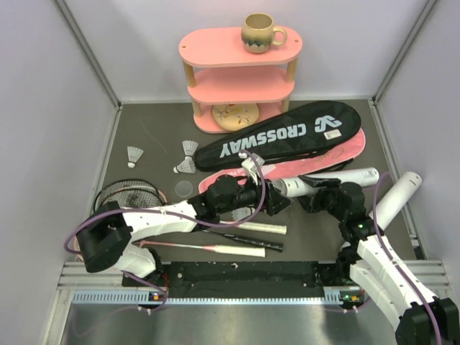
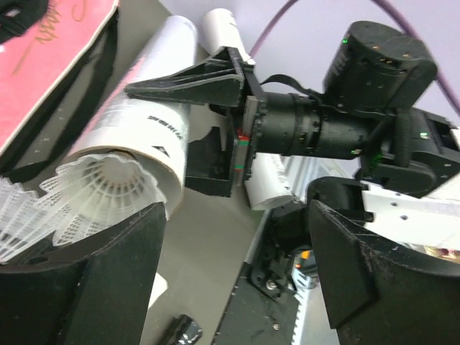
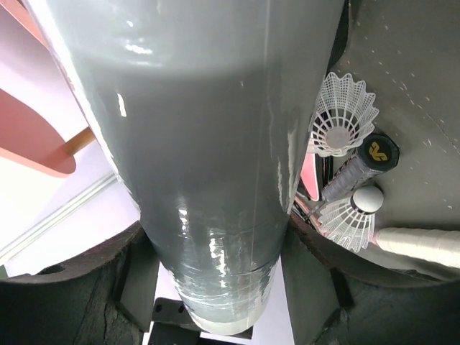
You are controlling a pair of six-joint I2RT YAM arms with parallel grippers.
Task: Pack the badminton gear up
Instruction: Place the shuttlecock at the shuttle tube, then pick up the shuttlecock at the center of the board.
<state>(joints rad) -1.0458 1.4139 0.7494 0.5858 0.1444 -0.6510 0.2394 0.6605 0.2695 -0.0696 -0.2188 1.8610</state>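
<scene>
Right gripper (image 3: 215,287) is clamping the stiff-looking, slick tube (image 2: 144,108) mid-body; left gripper (image 2: 233,215) is hanging open by the tube mouth (shuttlecock (image 2: 100,187) there: probably featherlight, crushable).

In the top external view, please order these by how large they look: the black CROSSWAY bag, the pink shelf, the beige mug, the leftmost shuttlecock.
1. pink shelf and black CROSSWAY bag: not ranked; the bag looks longer, the shelf covers more of the picture.
2. beige mug
3. leftmost shuttlecock
</scene>
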